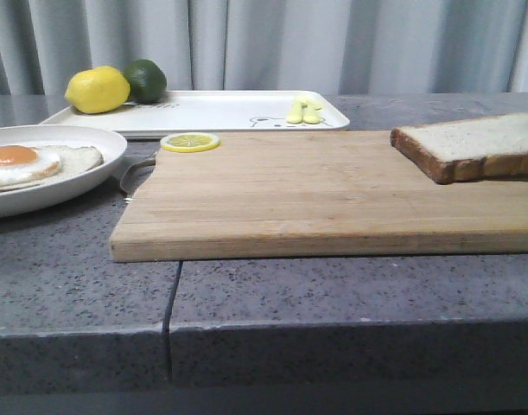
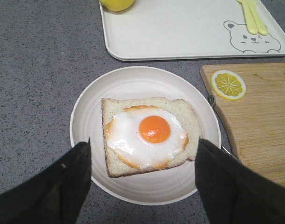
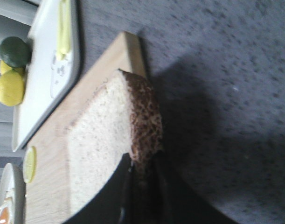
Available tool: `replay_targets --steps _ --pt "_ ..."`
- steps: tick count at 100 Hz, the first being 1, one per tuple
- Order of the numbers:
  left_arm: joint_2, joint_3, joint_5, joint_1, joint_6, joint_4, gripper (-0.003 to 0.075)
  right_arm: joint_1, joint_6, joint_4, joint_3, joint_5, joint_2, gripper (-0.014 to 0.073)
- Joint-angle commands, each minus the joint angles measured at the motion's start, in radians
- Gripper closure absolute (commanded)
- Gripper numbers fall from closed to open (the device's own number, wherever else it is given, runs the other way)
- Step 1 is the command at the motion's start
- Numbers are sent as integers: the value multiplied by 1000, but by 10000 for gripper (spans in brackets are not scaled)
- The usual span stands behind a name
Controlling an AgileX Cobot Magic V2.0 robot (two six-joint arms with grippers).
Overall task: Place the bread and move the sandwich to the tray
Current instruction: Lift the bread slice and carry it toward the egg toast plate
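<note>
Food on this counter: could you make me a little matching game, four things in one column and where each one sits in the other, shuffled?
Things:
1. lemon slice
2. fried egg
3. whole lemon
4. loose bread slice

Places:
A. on the white tray
B. right end of the cutting board, pinched by the right hand
C. on bread on the round plate
D. back left corner of the cutting board

Pairs: 1-D, 2-C, 3-A, 4-B

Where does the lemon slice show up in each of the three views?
Front view: lemon slice lies on the cutting board's far left corner, just before the tray.
Left wrist view: on the board's corner, beside the plate.
Right wrist view: seen edge-on at the board's corner.
Shared landmark: the tray.
</note>
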Motion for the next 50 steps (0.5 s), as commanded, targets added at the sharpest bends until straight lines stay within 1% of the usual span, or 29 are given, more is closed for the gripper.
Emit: replay_targets --steps 1,14,26,40,50 --pt "0 -37 -58 1 -4 -21 283 -5 23 47 -42 63 -90 655" --pt "0 -37 -58 1 -4 -21 283 -4 93 51 -86 78 -165 655" --pt "0 -37 -58 1 -4 -21 283 27 160 54 -119 69 -227 655" --pt "0 -37 -58 1 -4 -21 283 126 205 106 -142 8 -266 655" --pt "0 -37 -58 1 -4 -21 283 243 207 182 -143 -54 -274 655"
